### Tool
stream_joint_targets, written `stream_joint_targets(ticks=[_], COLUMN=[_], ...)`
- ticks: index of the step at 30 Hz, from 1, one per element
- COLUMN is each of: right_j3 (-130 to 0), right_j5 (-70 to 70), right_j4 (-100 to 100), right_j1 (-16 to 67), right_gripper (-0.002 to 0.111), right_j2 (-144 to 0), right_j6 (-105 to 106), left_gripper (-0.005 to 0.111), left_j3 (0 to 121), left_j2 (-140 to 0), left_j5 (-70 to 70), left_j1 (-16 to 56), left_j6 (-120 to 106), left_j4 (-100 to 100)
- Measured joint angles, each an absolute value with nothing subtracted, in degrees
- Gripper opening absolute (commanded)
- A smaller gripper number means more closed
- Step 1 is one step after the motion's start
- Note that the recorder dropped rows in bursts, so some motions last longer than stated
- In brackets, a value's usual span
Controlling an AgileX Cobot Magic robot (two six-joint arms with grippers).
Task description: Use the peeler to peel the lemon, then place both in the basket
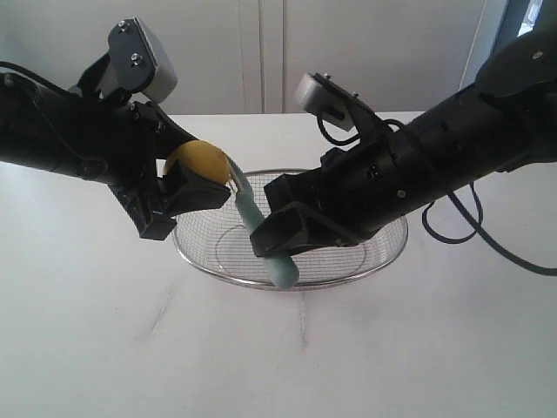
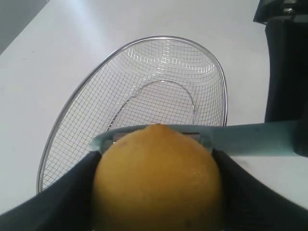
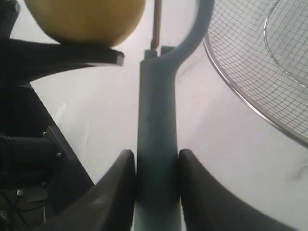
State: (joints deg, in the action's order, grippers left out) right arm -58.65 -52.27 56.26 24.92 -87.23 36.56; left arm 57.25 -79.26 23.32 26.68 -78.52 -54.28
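Observation:
My left gripper point(image 1: 198, 178) is shut on the yellow lemon point(image 1: 202, 160), holding it in the air over the left rim of the wire basket point(image 1: 383, 259). In the left wrist view the lemon point(image 2: 159, 178) fills the space between the dark fingers point(image 2: 62, 202). My right gripper point(image 1: 287, 233) is shut on the teal handle of the peeler point(image 1: 247, 209). The peeler point(image 3: 156, 110) runs up from the right gripper point(image 3: 156, 161) to the lemon point(image 3: 86, 19). Its curved head point(image 2: 154, 131) lies against the lemon's nubbed tip.
The basket point(image 2: 62, 130) stands on a white table point(image 1: 87, 331) and holds nothing that I can see. Both black arms meet above its left half. A black cable point(image 1: 461, 226) loops down from the right arm beside the basket.

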Motion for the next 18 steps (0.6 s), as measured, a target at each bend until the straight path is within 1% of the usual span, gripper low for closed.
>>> stream_joint_targets(ticks=[18], right_j3=[-58.6], right_j5=[-51.0], right_j4=[55.3], right_j1=[25.0], right_gripper=[0.0], right_j2=[-82.4], right_j6=[36.6], left_gripper=[0.0], left_j3=[57.2], left_j2=[-79.3], left_j5=[23.3], left_j1=[26.7], left_j6=[-78.5], left_j4=[-54.3])
